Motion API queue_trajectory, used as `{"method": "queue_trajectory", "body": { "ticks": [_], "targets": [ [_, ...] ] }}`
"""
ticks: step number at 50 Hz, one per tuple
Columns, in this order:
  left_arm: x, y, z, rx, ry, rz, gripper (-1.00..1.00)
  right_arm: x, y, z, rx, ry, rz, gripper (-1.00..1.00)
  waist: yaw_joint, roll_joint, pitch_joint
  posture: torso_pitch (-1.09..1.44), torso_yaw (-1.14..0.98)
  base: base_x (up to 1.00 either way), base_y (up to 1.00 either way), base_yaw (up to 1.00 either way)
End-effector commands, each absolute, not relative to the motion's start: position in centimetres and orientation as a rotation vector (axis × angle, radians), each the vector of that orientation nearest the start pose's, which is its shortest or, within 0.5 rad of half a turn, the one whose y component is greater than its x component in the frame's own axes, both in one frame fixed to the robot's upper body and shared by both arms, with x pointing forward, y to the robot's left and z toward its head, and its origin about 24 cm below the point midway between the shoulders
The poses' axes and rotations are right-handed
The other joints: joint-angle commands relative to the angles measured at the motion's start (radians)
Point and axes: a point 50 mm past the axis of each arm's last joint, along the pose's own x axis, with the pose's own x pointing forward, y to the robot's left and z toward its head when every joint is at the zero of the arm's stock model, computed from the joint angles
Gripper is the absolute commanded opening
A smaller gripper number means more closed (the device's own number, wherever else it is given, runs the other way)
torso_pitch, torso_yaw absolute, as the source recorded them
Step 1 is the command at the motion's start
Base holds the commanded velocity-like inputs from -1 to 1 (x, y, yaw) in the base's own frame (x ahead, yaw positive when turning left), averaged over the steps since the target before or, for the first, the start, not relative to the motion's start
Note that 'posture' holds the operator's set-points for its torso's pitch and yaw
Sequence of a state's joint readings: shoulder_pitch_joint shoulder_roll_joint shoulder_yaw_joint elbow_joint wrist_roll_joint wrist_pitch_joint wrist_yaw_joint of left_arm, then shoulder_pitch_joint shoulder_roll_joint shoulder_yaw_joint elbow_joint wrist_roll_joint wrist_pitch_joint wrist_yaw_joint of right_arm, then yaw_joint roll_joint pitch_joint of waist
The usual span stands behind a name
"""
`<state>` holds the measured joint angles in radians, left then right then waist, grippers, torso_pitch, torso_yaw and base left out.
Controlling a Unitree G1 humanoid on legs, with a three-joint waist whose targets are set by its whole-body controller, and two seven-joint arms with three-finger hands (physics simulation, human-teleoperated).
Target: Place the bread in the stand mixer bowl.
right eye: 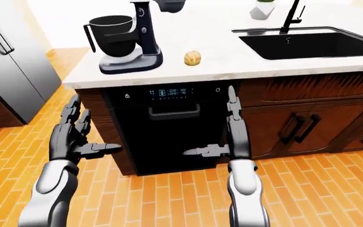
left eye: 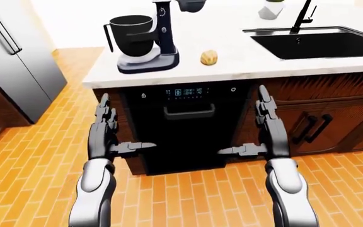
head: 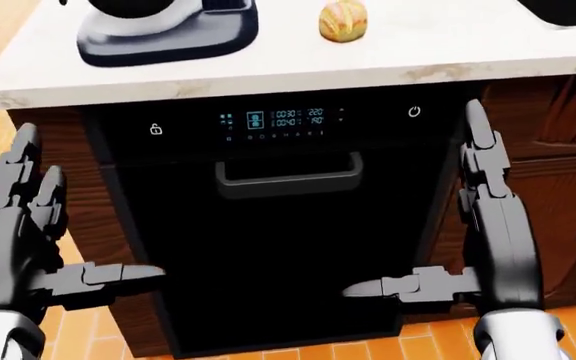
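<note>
My left hand (left eye: 103, 137): fingers spread and straight, thumb pointing inward, holding nothing, raised before the oven's left edge.
My right hand (left eye: 267, 137): likewise released, fingers up, thumb pointing left, empty.
Bread (left eye: 209, 57): a small golden roll lying on the pale counter (left eye: 232, 64), just right of the mixer base, well apart from both my hands.
Stand mixer (left eye: 159, 40): upright on the counter's left part, its dark bowl (left eye: 131, 34) seated on the base.
Oven (left eye: 184, 127): black, door closed, display lit.
Sink (left eye: 320, 42): black, at right.

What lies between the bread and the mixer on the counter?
Nothing: in the left-eye view, only bare counter separates the bread from the mixer.
</note>
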<state>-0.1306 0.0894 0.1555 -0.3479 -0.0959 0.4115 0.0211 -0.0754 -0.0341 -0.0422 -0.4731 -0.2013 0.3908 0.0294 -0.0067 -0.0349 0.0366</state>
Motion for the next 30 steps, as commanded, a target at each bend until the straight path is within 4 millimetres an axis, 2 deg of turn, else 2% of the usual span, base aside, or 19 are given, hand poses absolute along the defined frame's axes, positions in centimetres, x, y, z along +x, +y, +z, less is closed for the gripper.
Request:
{"method": "queue_trajectory", "body": {
  "ticks": [1,2,5,7,9,10,11,12,13,15,19,20,22,23,24,25,27,28,30],
  "targets": [
    [26.44,19.31,13.93,0.005,-0.178,0.125,1.00,25.05,-15.75,15.03,-0.212,-0.252,-0.066,1.00,0.003,-0.004,-0.018,0.00,0.00,0.18,0.00,0.00],
    [26.43,19.32,13.91,0.005,-0.178,0.126,1.00,25.06,-15.73,15.04,-0.212,-0.252,-0.065,1.00,0.004,0.003,-0.021,0.00,0.00,0.19,0.00,0.00],
    [26.47,19.31,13.79,0.010,-0.174,0.122,1.00,25.10,-15.75,14.98,-0.213,-0.250,-0.066,1.00,0.003,0.031,-0.007,0.00,0.00,0.18,0.00,0.00],
    [26.44,19.28,13.76,0.010,-0.174,0.121,1.00,25.05,-15.75,15.02,-0.214,-0.251,-0.067,1.00,-0.001,0.057,-0.003,0.00,0.00,0.18,0.00,0.00],
    [26.39,19.28,13.81,0.010,-0.174,0.121,1.00,25.04,-15.75,15.00,-0.213,-0.251,-0.067,1.00,-0.005,0.104,-0.012,0.00,0.00,0.18,0.00,0.00],
    [26.43,19.26,13.65,0.013,-0.171,0.119,1.00,25.17,-15.70,14.90,-0.213,-0.248,-0.066,1.00,-0.002,0.142,-0.028,0.00,0.00,0.17,0.00,0.00],
    [26.37,19.23,13.60,0.014,-0.169,0.118,1.00,25.24,-15.63,14.86,-0.212,-0.248,-0.065,1.00,0.010,0.099,-0.020,0.00,0.00,0.18,0.00,0.00],
    [26.30,19.27,13.62,0.011,-0.171,0.118,1.00,25.24,-15.63,14.89,-0.212,-0.248,-0.064,1.00,0.006,0.112,-0.016,0.00,0.00,0.19,0.00,0.00],
    [26.28,19.27,13.58,0.013,-0.170,0.118,1.00,25.23,-15.59,14.91,-0.213,-0.247,-0.065,1.00,0.012,0.109,-0.015,0.00,0.00,0.20,0.00,0.00],
    [26.25,19.31,13.57,0.011,-0.170,0.119,1.00,25.27,-15.54,14.89,-0.213,-0.247,-0.064,1.00,0.015,0.095,-0.021,0.00,0.00,0.18,0.00,0.00],
    [26.28,19.26,13.48,0.011,-0.169,0.118,1.00,25.51,-16.00,14.40,-0.245,-0.199,-0.115,1.00,0.021,0.054,-0.012,0.00,0.00,0.04,0.00,0.00],
    [26.28,19.26,13.45,0.011,-0.168,0.118,1.00,25.55,-16.02,14.30,-0.263,-0.178,-0.115,1.00,0.025,0.036,-0.012,0.00,0.00,0.00,0.00,0.00],
    [26.35,19.21,13.36,0.012,-0.167,0.116,1.00,25.61,-15.74,14.33,-0.263,-0.185,-0.098,1.00,0.031,-0.020,-0.022,0.00,0.00,0.00,0.00,0.00],
    [26.33,19.22,13.41,0.012,-0.168,0.116,1.00,25.68,-15.76,14.26,-0.263,-0.180,-0.099,1.00,0.030,0.026,-0.014,0.00,0.00,0.00,0.00,0.00],
    [26.36,19.23,13.36,0.012,-0.167,0.117,1.00,25.70,-15.85,14.22,-0.265,-0.178,-0.103,1.00,0.027,0.020,-0.022,0.00,0.00,0.00,0.00,0.00],
    [26.37,19.21,13.34,0.012,-0.167,0.116,1.00,25.68,-15.93,14.21,-0.267,-0.176,-0.108,1.00,0.025,0.022,-0.047,0.00,0.00,0.00,0.00,0.12],
    [26.38,19.18,13.35,0.013,-0.167,0.116,1.00,25.68,-15.91,14.29,-0.266,-0.182,-0.105,1.00,0.016,0.021,-0.032,0.00,0.00,0.00,0.00,0.35],
    [26.36,19.17,13.36,0.013,-0.167,0.115,1.00,25.72,-15.92,14.26,-0.264,-0.183,-0.104,1.00,0.013,0.026,-0.035,0.00,0.00,0.00,0.00,0.35],
    [26.33,19.12,13.36,0.014,-0.167,0.115,1.00,25.70,-15.95,14.29,-0.264,-0.184,-0.104,1.00,0.011,0.049,-0.036,0.00,0.00,0.00,0.00,0.26]
  ]
}}
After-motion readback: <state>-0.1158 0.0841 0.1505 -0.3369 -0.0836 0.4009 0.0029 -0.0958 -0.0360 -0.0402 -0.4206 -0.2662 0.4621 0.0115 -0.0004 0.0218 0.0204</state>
